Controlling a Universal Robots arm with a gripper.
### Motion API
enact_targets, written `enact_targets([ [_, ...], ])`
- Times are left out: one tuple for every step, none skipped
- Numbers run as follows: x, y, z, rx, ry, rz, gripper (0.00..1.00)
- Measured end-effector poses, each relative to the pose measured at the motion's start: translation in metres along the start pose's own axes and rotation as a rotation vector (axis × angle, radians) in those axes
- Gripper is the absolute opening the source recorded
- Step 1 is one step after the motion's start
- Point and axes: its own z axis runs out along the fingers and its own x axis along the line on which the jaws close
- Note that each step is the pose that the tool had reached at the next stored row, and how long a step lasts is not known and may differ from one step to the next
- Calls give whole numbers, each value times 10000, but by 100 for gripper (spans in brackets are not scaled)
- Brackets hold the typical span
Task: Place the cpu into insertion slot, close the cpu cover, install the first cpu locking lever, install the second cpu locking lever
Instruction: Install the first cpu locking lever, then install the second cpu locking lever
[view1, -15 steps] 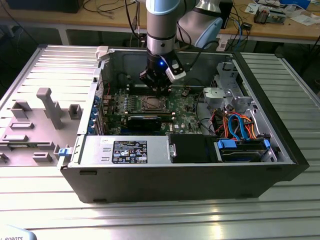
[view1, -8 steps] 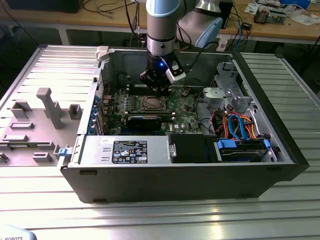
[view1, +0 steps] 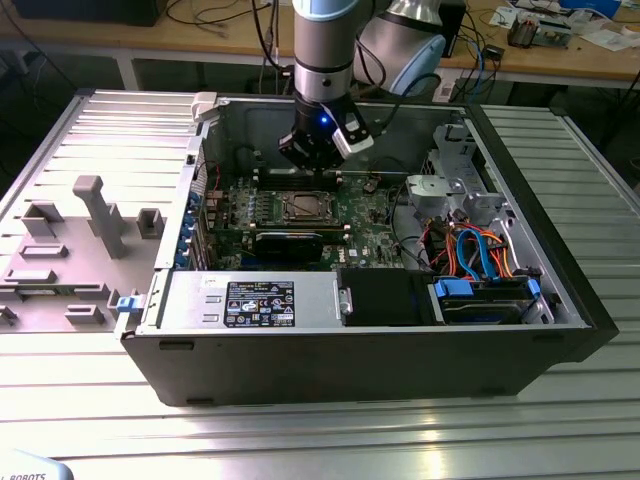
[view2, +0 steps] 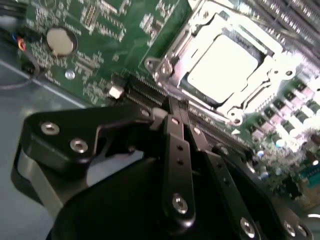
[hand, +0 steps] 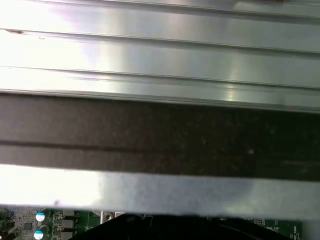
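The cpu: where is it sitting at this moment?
The cpu lies in its socket on the green motherboard, framed by the cpu cover; in the second wrist view the gripper is just beside the socket.

Case wall and table, seen from the wrist
Ribbed metal table (hand: 160, 55); dark case wall (hand: 160, 135); green motherboard (hand: 30, 222) strip.

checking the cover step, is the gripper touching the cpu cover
Apart. In the second wrist view the shut gripper ends short of the cpu cover, with green board and a black slot showing between them.
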Motion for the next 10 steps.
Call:
enact_targets([
  [0,-2,0,-2,-1,0,11],
  [0,-2,0,-1,-1,1,11],
  [0,-2,0,0,-1,1,11],
  [0,-2,0,0,-1,2,11],
  [1,-4,0,0,-1,1,11],
  [0,-5,0,0,-1,1,11],
  [1,-5,0,0,-1,1,11],
  [1,-5,0,0,-1,1,11],
  [1,-8,0,-1,-1,0,11],
  [1,-12,-1,1,-1,0,11],
])
